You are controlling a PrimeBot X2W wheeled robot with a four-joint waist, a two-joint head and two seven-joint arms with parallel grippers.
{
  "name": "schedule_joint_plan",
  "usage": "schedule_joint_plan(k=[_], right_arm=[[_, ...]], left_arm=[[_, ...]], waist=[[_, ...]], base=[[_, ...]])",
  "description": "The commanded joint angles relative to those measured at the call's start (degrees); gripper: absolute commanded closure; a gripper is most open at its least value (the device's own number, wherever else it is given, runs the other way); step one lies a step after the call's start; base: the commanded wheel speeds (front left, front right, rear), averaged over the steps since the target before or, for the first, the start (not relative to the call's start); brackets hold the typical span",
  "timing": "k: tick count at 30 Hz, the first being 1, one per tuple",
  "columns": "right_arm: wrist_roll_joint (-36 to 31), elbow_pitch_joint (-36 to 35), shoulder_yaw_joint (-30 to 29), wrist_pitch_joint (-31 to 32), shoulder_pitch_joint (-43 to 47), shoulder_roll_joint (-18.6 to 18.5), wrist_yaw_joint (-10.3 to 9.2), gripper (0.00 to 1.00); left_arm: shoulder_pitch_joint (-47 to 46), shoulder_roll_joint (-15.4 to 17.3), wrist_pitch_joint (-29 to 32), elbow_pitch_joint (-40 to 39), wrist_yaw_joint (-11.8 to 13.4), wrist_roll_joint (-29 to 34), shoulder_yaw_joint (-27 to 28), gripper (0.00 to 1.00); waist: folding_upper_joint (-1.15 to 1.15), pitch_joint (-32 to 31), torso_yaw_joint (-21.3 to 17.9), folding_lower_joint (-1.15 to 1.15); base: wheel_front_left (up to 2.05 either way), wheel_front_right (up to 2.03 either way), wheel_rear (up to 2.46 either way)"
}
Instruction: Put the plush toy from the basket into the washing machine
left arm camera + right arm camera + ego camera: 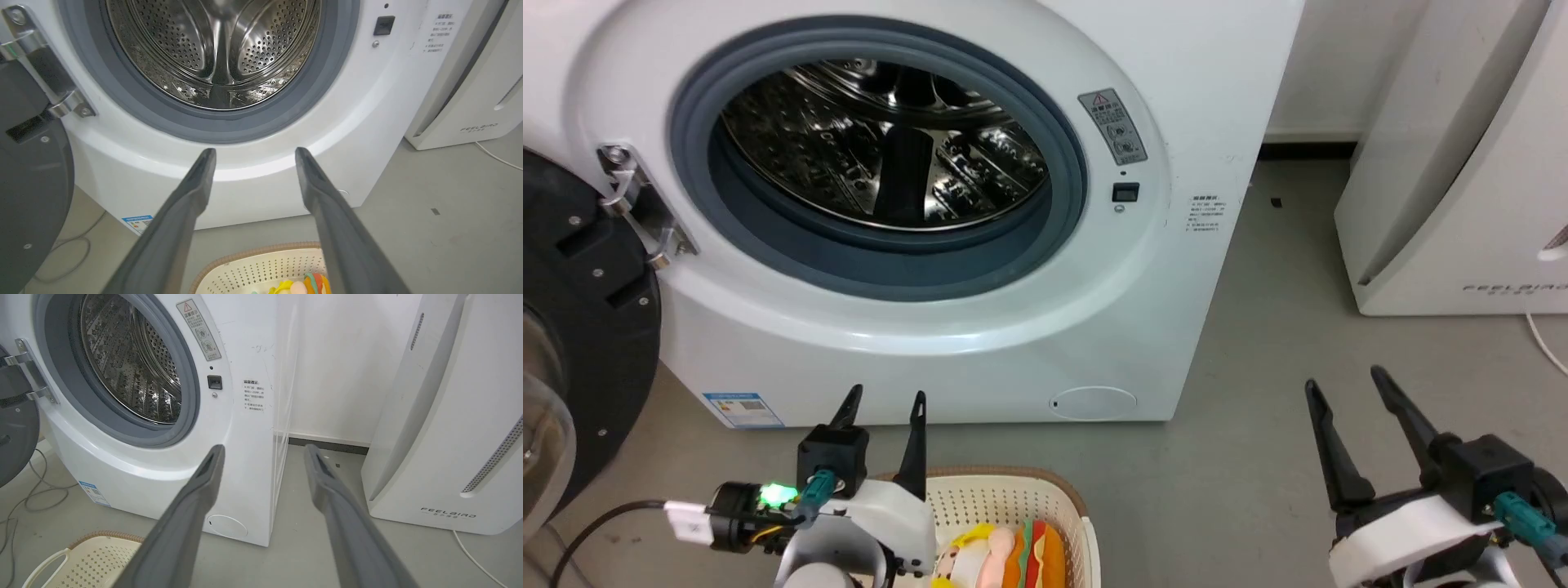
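The plush toy [1001,559] lies in the basket [1013,490] at the bottom of the head view, pale pink with a yellow hat, joined to an orange, red and green cushion; it peeks in the left wrist view as well [302,286]. The washing machine [931,343] stands behind, its dark door [580,327] swung open to the left and its steel drum [882,147] bare. My left gripper [886,404] is open, above the basket's far left rim, holding nothing. My right gripper [1343,384] is open over the floor to the right.
A white appliance lettered FEELBIRD [1462,163] stands at the right with a white cord [1547,343] on the floor. Grey floor lies between it and the washer. Cables [24,498] trail on the floor under the open door.
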Motion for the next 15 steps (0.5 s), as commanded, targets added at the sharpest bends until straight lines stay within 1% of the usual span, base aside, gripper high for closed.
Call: schedule_joint_plan(k=[1, 9, 15], right_arm=[[0.8, -0.6, -0.1, -0.6, -1.4, 0.0, -0.01, 0.00], [1.6, -1.6, -0.1, -1.6, -3.2, 0.0, -0.02, 0.00], [2.3, -2.5, -0.2, -2.3, -4.7, 0.0, -0.02, 0.00]], left_arm=[[-1.4, 0.3, -0.5, 1.4, -0.2, 0.4, -0.6, 0.00], [-5.4, 0.4, -0.7, 10.1, -1.3, 0.1, -2.3, 0.00], [-7.7, 1.0, 0.1, 14.6, -1.9, -0.3, -3.3, 0.00]], waist=[[0.00, 0.8, -0.3, 0.00], [0.00, 4.3, -1.1, 0.00], [0.00, 7.4, -1.9, 0.00]], base=[[0.00, 0.00, 0.00], [0.00, 0.00, 0.00], [0.00, 0.00, 0.00]])
